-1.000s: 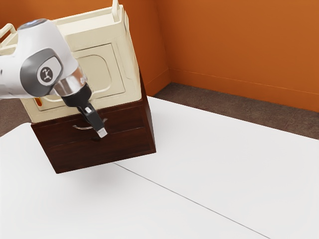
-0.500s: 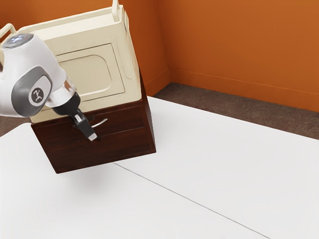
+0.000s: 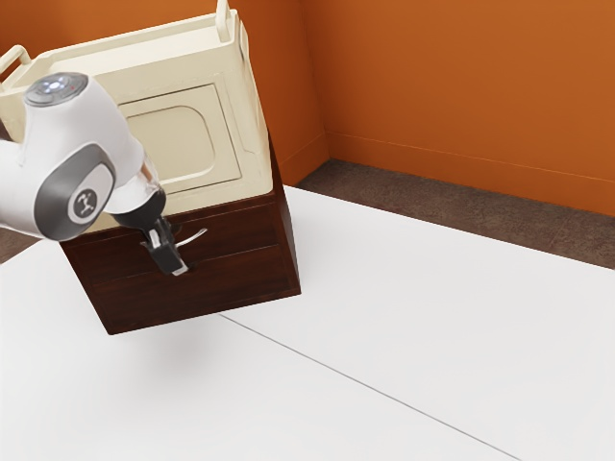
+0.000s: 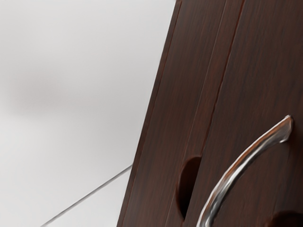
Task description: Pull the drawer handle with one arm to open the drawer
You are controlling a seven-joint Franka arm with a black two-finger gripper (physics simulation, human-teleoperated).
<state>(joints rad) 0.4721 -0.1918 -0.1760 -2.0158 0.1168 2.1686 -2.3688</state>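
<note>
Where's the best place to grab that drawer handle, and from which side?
Probably the middle of the handle, coming from in front of the drawer face and closing across its length: it is slim and arches outward, which should leave room behind.

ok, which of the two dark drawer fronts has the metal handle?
The upper drawer front, nearer the cream bin: the curved metal handle is mounted on it. The lower front has a dark cut-out at its top edge.
</note>
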